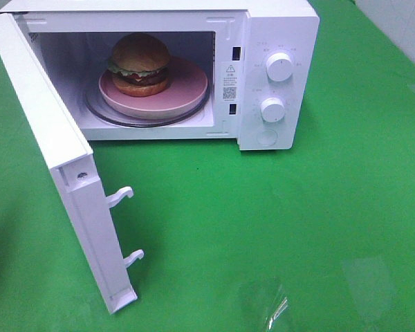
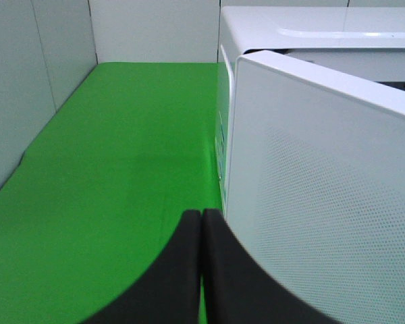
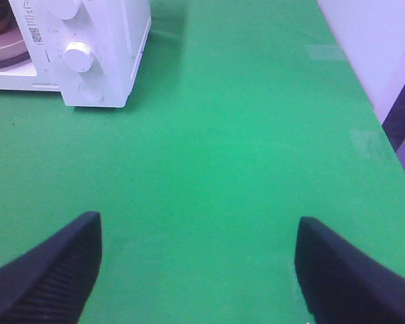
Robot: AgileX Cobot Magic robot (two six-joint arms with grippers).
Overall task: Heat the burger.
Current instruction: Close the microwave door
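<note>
Golden-brown, the round burger with its lettuce frill sits on a round pink plate inside the white microwave oven, whose white door stands wide open. Heating probably calls for swinging that door shut. A push from the left tool, black jaws pressed together and holding nothing, could slip off the smooth outer panel. Pushed too hard, it could instead shove the microwave across the green desk and leave the latch hooks uncaught. That tool hangs just beside the door's outer face. The right tool hovers over the desk, well off the microwave's knob side, jaws wide and empty.
</note>
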